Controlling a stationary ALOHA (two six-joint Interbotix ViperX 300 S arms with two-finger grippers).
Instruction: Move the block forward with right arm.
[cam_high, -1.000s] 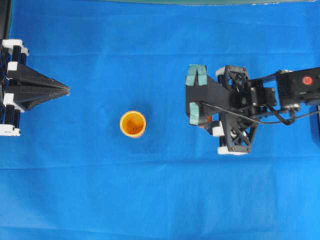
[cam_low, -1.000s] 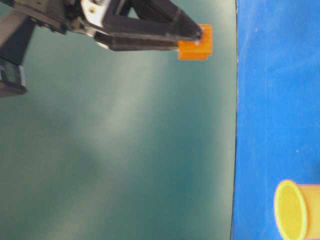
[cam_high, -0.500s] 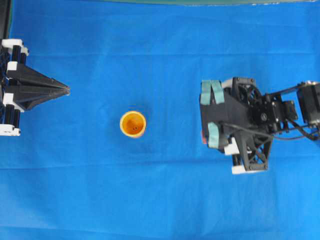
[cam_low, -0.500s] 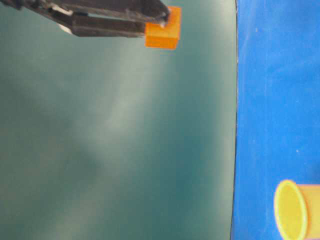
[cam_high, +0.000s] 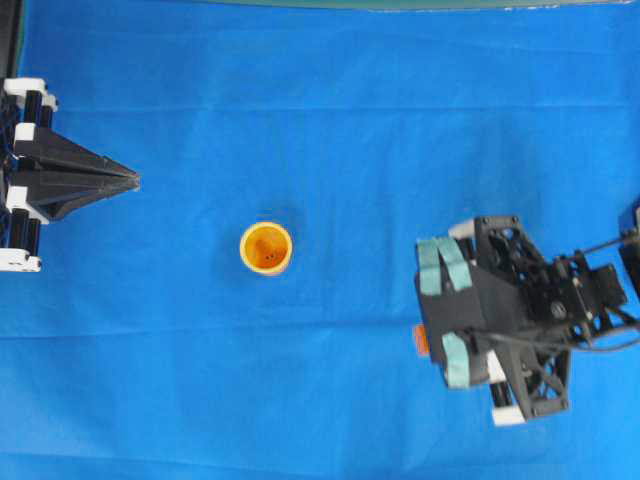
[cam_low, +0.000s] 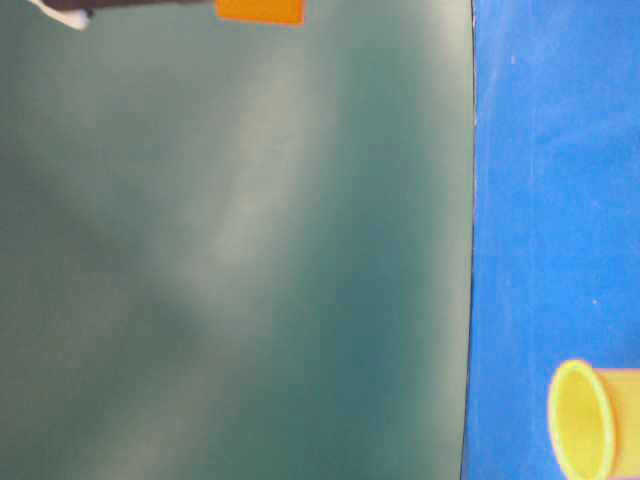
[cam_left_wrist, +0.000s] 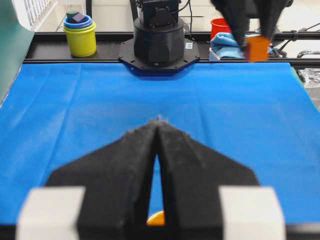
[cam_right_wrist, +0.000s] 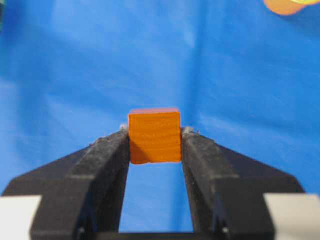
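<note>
The block (cam_right_wrist: 154, 135), a small orange cube, is clamped between the black fingertips of my right gripper (cam_right_wrist: 154, 139), which is shut on it. It hangs well above the blue cloth (cam_high: 330, 110). From overhead only a sliver of the block (cam_high: 421, 340) shows under the right gripper (cam_high: 425, 335), at the lower right. The table-level view catches the block (cam_low: 260, 10) at its top edge. My left gripper (cam_high: 135, 180) rests shut at the far left with nothing in it. The round orange cup (cam_high: 266, 248) stands between the two arms.
In the left wrist view, the right arm's black base (cam_left_wrist: 159, 40) stands at the far edge of the cloth. A stack of yellow-green cups (cam_left_wrist: 80, 35) and a red container (cam_left_wrist: 220, 25) stand behind it. A dark green backdrop (cam_low: 230, 250) borders the cloth.
My right gripper has carried the block toward the lower edge of the overhead view and slightly right, staying shut on it. The left arm and the cup have not moved.
</note>
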